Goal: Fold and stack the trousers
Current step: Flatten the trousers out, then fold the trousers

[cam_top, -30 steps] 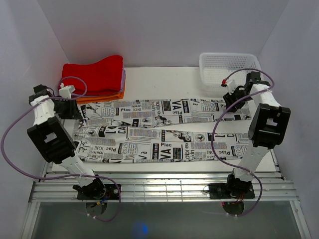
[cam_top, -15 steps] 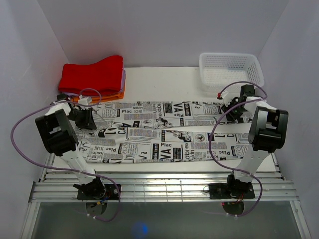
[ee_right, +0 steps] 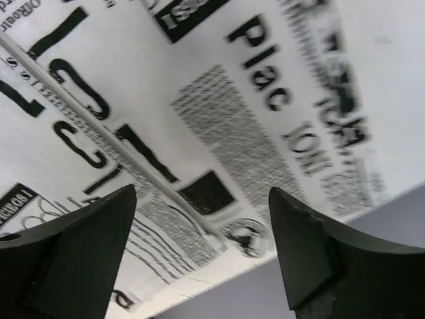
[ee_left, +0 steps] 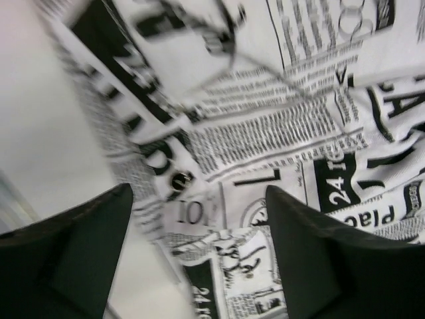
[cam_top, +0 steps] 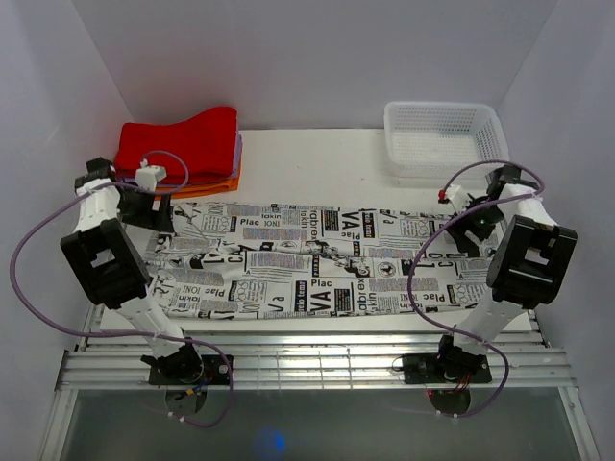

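The trousers [cam_top: 317, 259], white with black newspaper print, lie folded lengthwise and spread left to right across the table. My left gripper [cam_top: 163, 213] is open just above their left end; the left wrist view shows its fingers [ee_left: 80, 232] apart over the printed fabric [ee_left: 265, 119], holding nothing. My right gripper [cam_top: 478, 224] is open over the right end; the right wrist view shows its fingers [ee_right: 312, 246] apart above the cloth [ee_right: 166, 119] near the table edge.
A stack of folded cloths, red [cam_top: 183, 142] over purple and orange, lies at the back left. A white plastic basket [cam_top: 442, 139] stands at the back right. Metal rails [cam_top: 317, 360] run along the near edge. White walls enclose the table.
The far trouser leg now lies over the near one, closing the gap between them. The right gripper moved slightly outward and toward the front, to the cloth's right end.
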`<state>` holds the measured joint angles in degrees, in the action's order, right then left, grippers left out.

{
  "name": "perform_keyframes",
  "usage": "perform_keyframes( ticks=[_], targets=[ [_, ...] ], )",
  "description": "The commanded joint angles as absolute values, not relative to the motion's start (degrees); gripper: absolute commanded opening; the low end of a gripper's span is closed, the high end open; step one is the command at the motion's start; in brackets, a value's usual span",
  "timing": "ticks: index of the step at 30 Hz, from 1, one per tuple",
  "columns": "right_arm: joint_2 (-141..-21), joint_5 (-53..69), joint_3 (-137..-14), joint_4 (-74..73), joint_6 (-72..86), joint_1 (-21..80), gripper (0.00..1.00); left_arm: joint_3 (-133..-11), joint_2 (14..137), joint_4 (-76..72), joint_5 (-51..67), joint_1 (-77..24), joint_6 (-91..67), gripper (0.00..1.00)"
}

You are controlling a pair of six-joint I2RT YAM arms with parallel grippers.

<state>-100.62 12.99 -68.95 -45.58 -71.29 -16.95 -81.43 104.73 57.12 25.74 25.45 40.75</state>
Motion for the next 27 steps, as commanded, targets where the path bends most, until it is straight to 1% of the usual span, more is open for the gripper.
perform_keyframes(
  ticks=[1,2,3,5,7,8,10,13,17,22,25,26,27],
  targets=[
    [-101.76,17.84,-80.31,-55.54,-77.87,-17.84,0.88,-90.95,102.73,60.29,33.04,25.84,47.19,0.95],
    [-102.65,18.02,-83.99,-55.81,-78.57,-17.93,0.96,-94.62,103.44,60.29,35.05,25.84,47.72,0.98],
    [-104.74,18.37,-85.68,-55.98,-78.75,-17.84,0.98,-96.4,104.23,59.86,35.76,25.84,47.99,0.98],
    [-107.3,18.37,-90.93,-56.07,-78.32,-17.84,0.98,-100.69,107.73,58.02,36.56,25.84,47.9,0.98],
    [-111.96,18.46,-95.08,-57.21,-77.43,-17.84,0.97,-103.43,110.55,57.92,38.58,25.84,48.34,0.97],
    [-113.54,18.46,-97.27,-58.0,-77.34,-17.84,0.94,-105.1,113.87,59.49,39.8,25.75,49.04,0.96],
    [-116.71,18.98,-101.15,-58.36,-77.6,-17.93,0.91,-108.62,116.53,60.47,42.97,25.66,50.53,0.92],
    [-118.39,20.12,-101.43,-55.92,-79.98,-17.84,0.86,-109.95,120.4,56.89,44.47,25.23,50.37,0.88],
    [-120.41,21.18,-101.34,-52.74,-80.16,-17.75,0.83,-110.57,124.27,52.57,45.79,24.87,48.96,0.84],
    [-121.91,20.92,-101.61,-51.95,-79.36,-17.75,0.81,-106.63,126.74,43.36,39.31,23.82,45.88,0.78],
    [-121.38,20.92,-100.81,-51.77,-80.24,-17.75,0.8,-105.03,128.05,42.8,37.36,23.64,47.8,0.77],
    [-121.2,21.0,-100.55,-51.77,-80.85,-17.84,0.79,-104.86,128.84,44.28,35.96,23.47,50.77,0.71],
    [-121.11,21.01,-100.55,-51.77,-81.21,-17.75,0.79,-104.59,128.85,44.99,35.16,23.47,52.11,0.68]
  ],
)
